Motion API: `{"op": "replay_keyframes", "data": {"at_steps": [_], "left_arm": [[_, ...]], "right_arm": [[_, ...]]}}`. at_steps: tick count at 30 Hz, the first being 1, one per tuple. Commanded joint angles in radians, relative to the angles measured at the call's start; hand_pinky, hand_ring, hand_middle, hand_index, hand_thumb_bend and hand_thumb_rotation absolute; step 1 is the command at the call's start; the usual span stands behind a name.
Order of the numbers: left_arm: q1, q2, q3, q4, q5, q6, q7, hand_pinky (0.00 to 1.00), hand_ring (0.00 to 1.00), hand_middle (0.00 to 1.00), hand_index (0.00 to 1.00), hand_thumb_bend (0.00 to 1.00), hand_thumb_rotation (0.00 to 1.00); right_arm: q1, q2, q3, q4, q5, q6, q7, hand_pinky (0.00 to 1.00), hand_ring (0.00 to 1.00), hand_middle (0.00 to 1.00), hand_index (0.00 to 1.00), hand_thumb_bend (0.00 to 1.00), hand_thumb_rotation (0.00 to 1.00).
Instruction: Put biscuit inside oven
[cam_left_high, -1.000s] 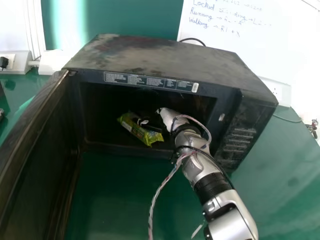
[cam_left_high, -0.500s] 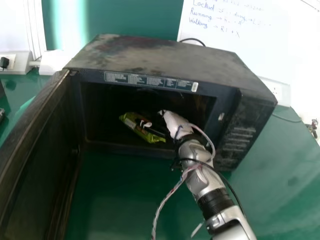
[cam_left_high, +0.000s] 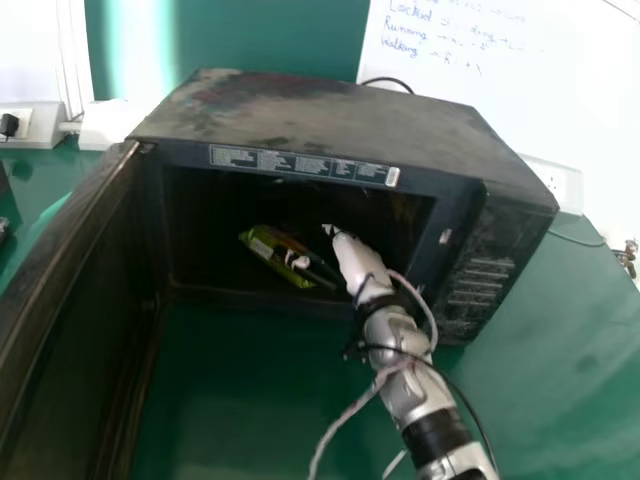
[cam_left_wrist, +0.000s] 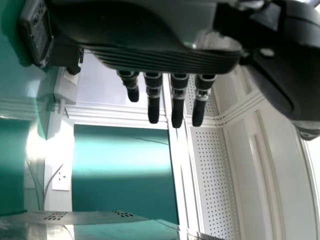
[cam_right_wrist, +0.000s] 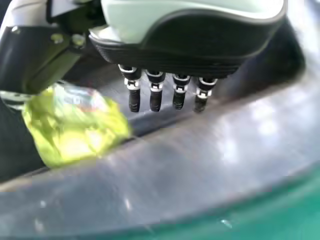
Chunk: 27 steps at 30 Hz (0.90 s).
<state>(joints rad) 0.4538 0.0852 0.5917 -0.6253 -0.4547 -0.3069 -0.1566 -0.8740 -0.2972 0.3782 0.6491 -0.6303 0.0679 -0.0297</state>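
**Shiny yellow-green biscuit packet (cam_left_high: 266, 257) is lying inside the scuffed black boxy oven (cam_left_high: 320, 112), with the white-backed, black-fingered right hand (cam_left_high: 352, 262) just beside it**

The biscuit packet is resting within the oven's dark cavity, slanting across the floor left of the opening's middle. The right hand is occupying the space to its right, inside the oven's mouth, while its silver-and-black jointed arm (cam_left_high: 402, 385) is extending outward past the oven's front edge. A twisted pale cable (cam_left_high: 342, 418) is hanging from that arm in front of the oven.

The right hand's fingers are pointing out straight and released, not curling round anything. In the right wrist view, its thumb is lying alongside the packet; whether they are touching, I cannot tell. In the left wrist view, the dark-palmed left hand (cam_left_wrist: 150, 56) is holding nothing, its black-tipped fingers (cam_left_wrist: 153, 100) straightening out in a relaxed, released spread.

The flat black door (cam_left_high: 75, 320) is standing wide open on the oven's left side, and the ridged black control panel (cam_left_high: 482, 285) is flanking the opening on its right. The glossy green table (cam_left_high: 235, 400) is supporting the oven and spreading out before it. Behind the oven, toward the right, a white board (cam_left_high: 465, 75) is displaying blue handwriting. A thin black cable (cam_left_high: 388, 80) is curving over the oven's rear edge.
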Motion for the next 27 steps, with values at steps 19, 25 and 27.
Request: {"op": "replay_keyframes", "data": {"at_steps": [19,25,27], "left_arm": [[-0.002,0.003,-0.007,0.009,0.009,-0.012,0.0,0.99,0.9,0.9,0.89,1.0,1.0],[0.002,0.006,-0.003,0.013,-0.001,-0.016,-0.008,1.0,0.91,0.91,0.89,1.0,1.0],[0.002,0.003,-0.004,0.01,0.001,-0.014,-0.005,1.0,0.9,0.9,0.89,1.0,1.0]], "right_arm": [[0.011,-0.077,-0.032,-0.095,0.017,-0.016,0.102,0.91,0.96,0.97,0.94,0.95,0.47],[0.029,-0.07,-0.036,-0.115,0.021,-0.008,0.093,0.92,0.96,0.97,0.94,0.96,0.49],[0.021,-0.066,-0.044,-0.11,0.029,-0.004,0.089,0.93,0.95,0.96,0.94,0.95,0.5]]}}
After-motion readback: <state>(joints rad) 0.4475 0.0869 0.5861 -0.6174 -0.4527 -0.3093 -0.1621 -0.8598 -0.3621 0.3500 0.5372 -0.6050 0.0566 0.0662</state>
